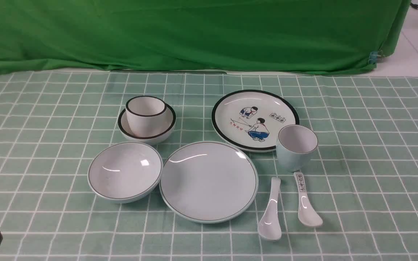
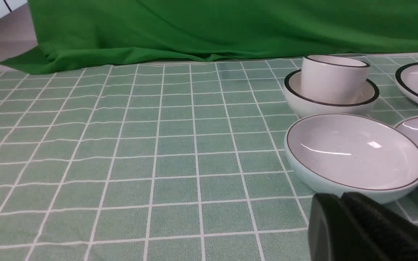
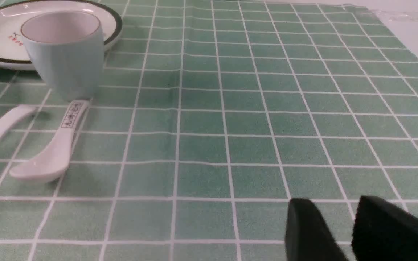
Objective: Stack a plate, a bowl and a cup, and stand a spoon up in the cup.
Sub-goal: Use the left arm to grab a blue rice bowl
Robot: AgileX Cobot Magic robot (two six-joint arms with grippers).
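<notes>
Green-checked tablecloth [image 1: 49, 163] | pale bluish-white round ceramic bowl [image 1: 125, 170] just beside plain pale plate [image 1: 209, 181] | probably slick, brittle; pinch its rim | black left gripper [image 2: 339, 199] clenched, empty | black right gripper [image 3: 337, 208] slightly parted, empty

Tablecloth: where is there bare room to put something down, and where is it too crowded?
Widest bare stretches of cloth: right of the cup and printed spoon, and left of the bowl. A strip also runs along the green curtain. The middle is crowded: bowl, plate, picture plate, cup and plain spoon sit close, with only narrow gaps.
</notes>
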